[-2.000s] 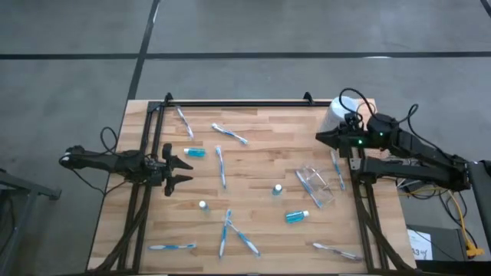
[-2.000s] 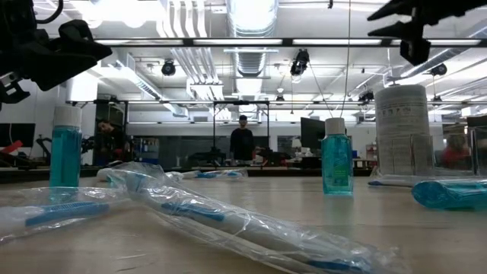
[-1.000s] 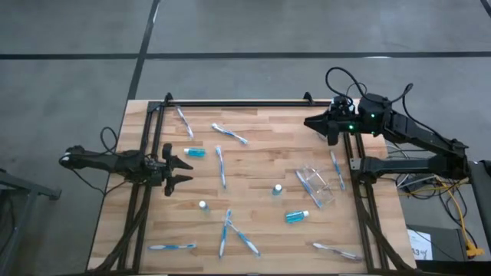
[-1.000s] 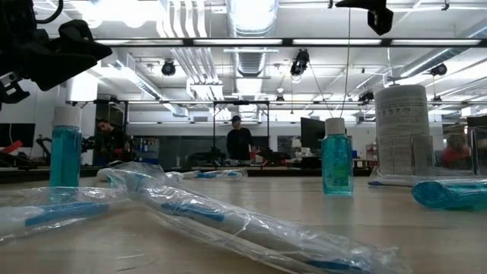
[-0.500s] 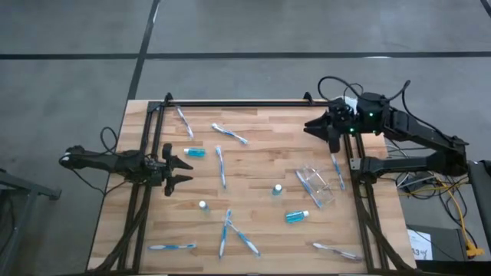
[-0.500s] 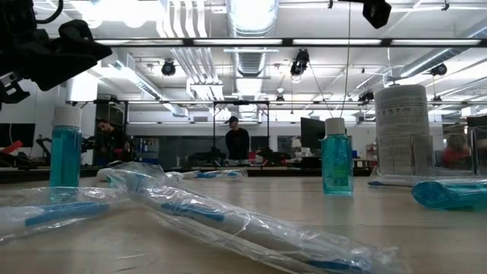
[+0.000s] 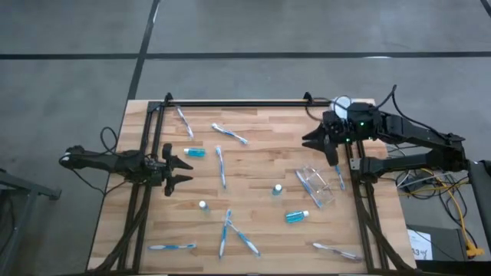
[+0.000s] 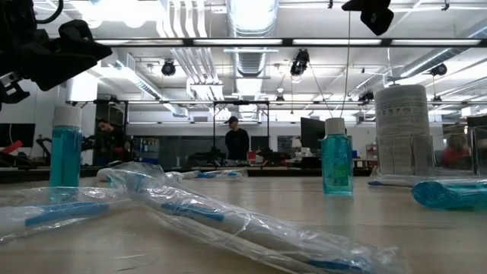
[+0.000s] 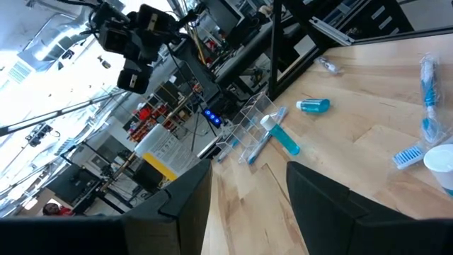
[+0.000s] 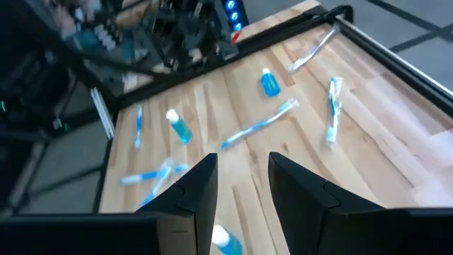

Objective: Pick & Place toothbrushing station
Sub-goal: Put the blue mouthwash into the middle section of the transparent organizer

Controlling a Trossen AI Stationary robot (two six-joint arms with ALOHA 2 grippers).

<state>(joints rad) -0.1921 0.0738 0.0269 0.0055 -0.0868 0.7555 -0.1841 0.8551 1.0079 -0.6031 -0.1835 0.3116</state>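
The right arm (image 7: 414,138) has shifted a little left and up over the last two seconds. Its claw (image 7: 321,142) now hangs above the upper right of the tabletop (image 7: 261,230), just above the pouch (image 7: 316,185), fingers apart by a moderate gap and empty in its wrist view. That reads as an approach toward the pouch or the brush (image 7: 337,170) beside it; nothing has been picked yet. The left claw (image 7: 178,170) has not moved, parked at the left edge, fingers spread and empty.

The tabletop is pale butcher-block wood in narrow strips, framed by black rails. The white cylinder (image 8: 401,130) stands at the upper right corner, paper-labelled (mostly hidden under the arm from above).

The station's pieces lie scattered across the wood. The pouch is clear, stiff, boxy plastic. The tubes are translucent blue with white caps: one upright near centre (image 7: 277,188), one upright left of centre, one lying right of centre (image 7: 296,217), one at upper left (image 7: 194,152). The brushes are thin, blue and white, some in crinkly film wrap, as in the low view (image 8: 228,221).
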